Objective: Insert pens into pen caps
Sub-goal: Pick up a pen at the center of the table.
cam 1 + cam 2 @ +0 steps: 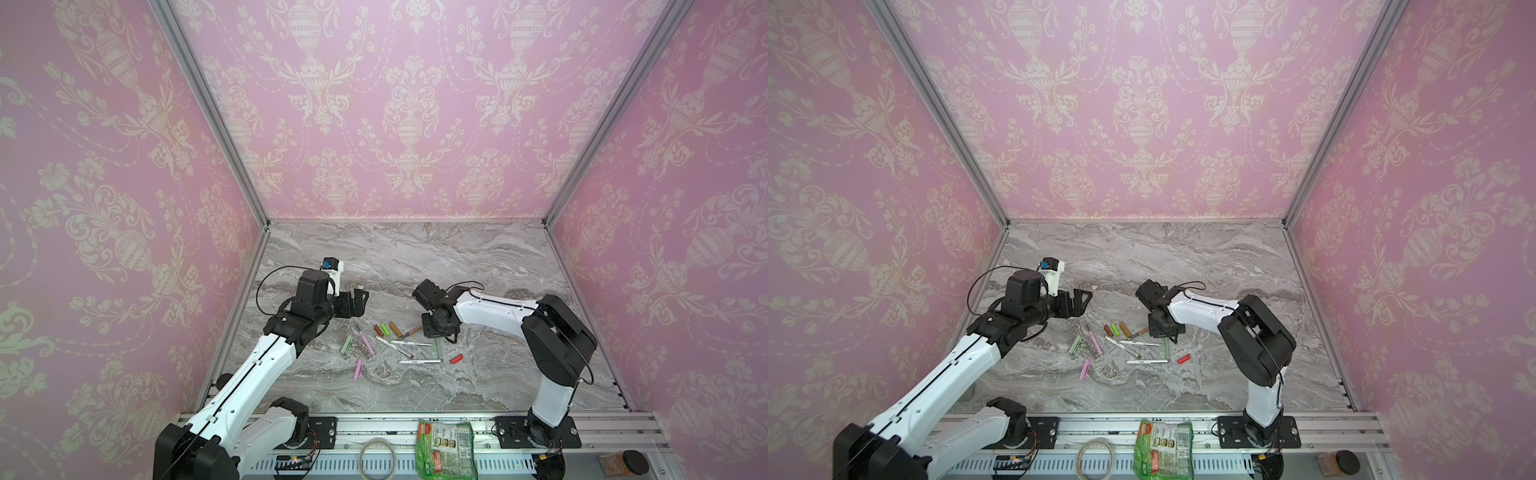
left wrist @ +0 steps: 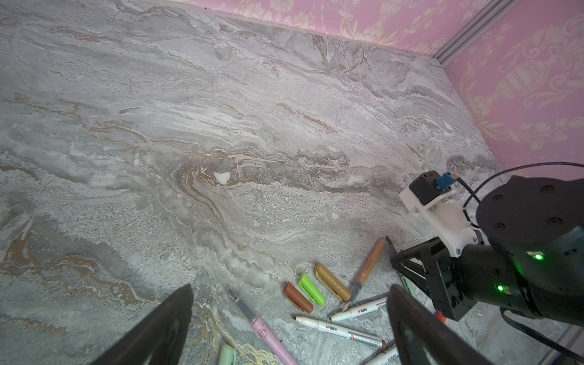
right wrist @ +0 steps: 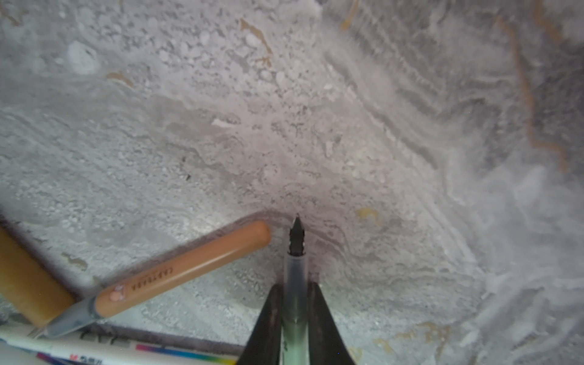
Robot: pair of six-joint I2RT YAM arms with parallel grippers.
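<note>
Pale green pen (image 3: 294,268) is pinched by right claw (image 3: 294,286), low at the desk (image 1: 457,257); long axis runs near-far, nib far. Pale green cap (image 1: 346,345) is seen well left, nearer the spread left claw (image 1: 360,299).

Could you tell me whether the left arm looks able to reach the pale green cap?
Probably yes. The left tool hangs open near the pale green cap, which lies uncovered on the table; only the pink pen and pink cap lie close beside it. The right tool, shut on the pale green pen, stands clear.
</note>
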